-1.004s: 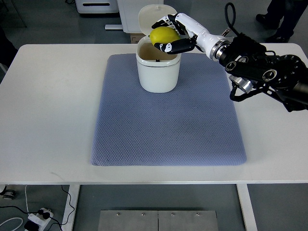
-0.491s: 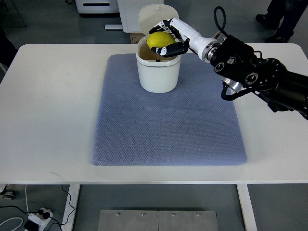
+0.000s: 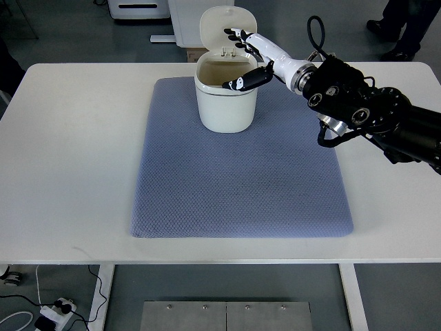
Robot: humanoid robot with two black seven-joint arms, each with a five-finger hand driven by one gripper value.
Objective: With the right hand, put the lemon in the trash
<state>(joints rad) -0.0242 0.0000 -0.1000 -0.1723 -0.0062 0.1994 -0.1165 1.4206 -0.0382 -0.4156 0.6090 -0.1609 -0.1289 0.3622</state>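
Note:
A white trash bin (image 3: 227,103) with its lid up (image 3: 215,26) stands at the far end of the blue-grey mat (image 3: 241,165). My right hand (image 3: 241,56) hovers over the bin's mouth with fingers spread and holds nothing. Its black arm (image 3: 365,110) comes in from the right edge. The lemon is not visible; the bin's inside shows only pale wall from here. The left arm is out of view.
The mat lies on a white table (image 3: 62,158). A person's legs and shoes (image 3: 403,27) stand beyond the table's far right corner. White furniture (image 3: 138,8) stands behind the table.
The right hand held the lemon over the bin's mouth. Its fingers have since spread and the lemon has dropped out of sight into the bin.

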